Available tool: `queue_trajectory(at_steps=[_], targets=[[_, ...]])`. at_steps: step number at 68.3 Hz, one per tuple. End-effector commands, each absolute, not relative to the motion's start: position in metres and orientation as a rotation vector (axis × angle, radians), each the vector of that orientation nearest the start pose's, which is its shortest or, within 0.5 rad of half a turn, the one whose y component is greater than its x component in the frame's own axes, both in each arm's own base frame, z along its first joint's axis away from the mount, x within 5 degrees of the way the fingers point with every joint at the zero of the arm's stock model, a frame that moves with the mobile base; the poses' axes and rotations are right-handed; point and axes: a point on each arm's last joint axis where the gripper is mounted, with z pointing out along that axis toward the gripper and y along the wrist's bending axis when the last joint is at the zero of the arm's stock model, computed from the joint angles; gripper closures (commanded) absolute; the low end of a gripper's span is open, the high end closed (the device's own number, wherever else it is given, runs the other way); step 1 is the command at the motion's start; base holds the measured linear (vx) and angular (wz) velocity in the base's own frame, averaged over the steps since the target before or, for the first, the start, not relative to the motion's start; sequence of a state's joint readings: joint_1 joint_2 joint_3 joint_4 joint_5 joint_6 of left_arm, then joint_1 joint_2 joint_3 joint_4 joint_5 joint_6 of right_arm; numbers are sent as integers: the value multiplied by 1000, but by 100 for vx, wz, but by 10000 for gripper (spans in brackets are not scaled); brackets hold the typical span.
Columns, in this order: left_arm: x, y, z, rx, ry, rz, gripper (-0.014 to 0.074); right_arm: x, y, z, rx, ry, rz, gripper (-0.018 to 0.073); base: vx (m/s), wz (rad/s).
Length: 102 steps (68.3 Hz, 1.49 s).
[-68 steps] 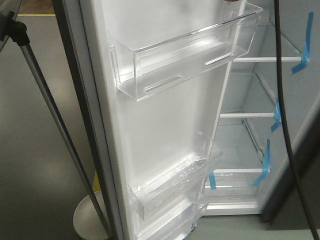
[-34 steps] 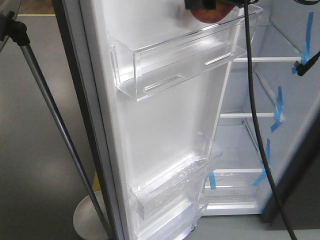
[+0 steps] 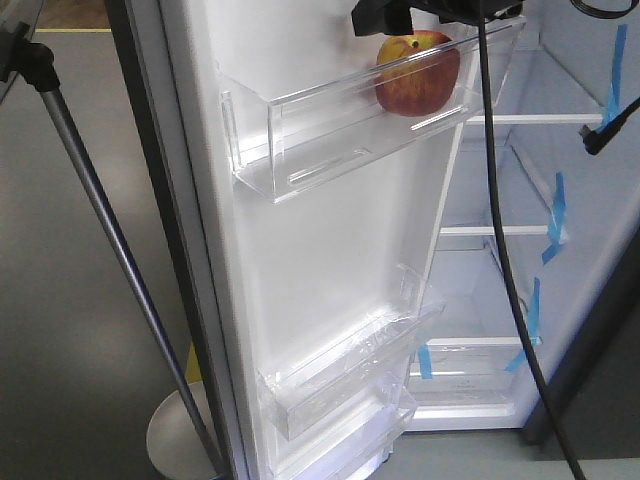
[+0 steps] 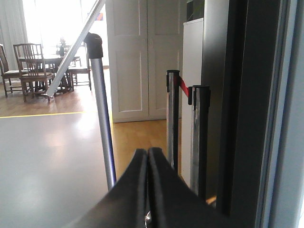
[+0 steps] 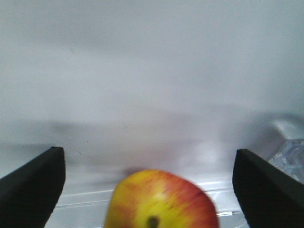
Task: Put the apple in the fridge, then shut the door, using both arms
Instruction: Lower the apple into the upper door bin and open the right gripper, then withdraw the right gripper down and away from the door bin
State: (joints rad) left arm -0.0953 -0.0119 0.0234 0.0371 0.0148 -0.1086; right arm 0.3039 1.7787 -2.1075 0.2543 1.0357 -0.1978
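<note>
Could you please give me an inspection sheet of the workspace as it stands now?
Surface: upper door bin, clear plastic, holds the apple.
Job's things: apple in that bin; door open; fridge shelves bare.
Clutter: nothing seen.
Grippers: right gripper open above the apple; left gripper shut, empty.
Cables: black cable hangs across the fridge opening.
Surroundings: stanchion posts, grey floor.

Bright glare from the window (image 4: 47,19); the apple (image 5: 160,202) is blurred.
</note>
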Motion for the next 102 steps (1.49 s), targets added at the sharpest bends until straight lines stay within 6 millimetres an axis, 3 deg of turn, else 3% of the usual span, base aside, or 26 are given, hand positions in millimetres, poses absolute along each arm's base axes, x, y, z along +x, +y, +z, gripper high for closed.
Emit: queue_trajectory(at_steps=[1,27,48,58,81,102], targets=[[53,-5,217,9,1410,-156,603,345,128,497,-496,1987,381,-140,0,0],[53,-5,217,9,1410,-156,603,298,111,531,-436,1970,387,-97,0,0],[53,-5,217,9,1410,-156,603,258,96,529,-426,2111,359,-82,0,0],[53,-5,217,9,1410,-156,603,237,89,502,-394,2112,369,-76,0,0],[53,-5,217,9,1410,-156,603,174,67,408,-342,2149,357,-60,0,0],[53,-5,217,9,1410,-156,603,109,47,358,-337,2153,360,-24,0,0]])
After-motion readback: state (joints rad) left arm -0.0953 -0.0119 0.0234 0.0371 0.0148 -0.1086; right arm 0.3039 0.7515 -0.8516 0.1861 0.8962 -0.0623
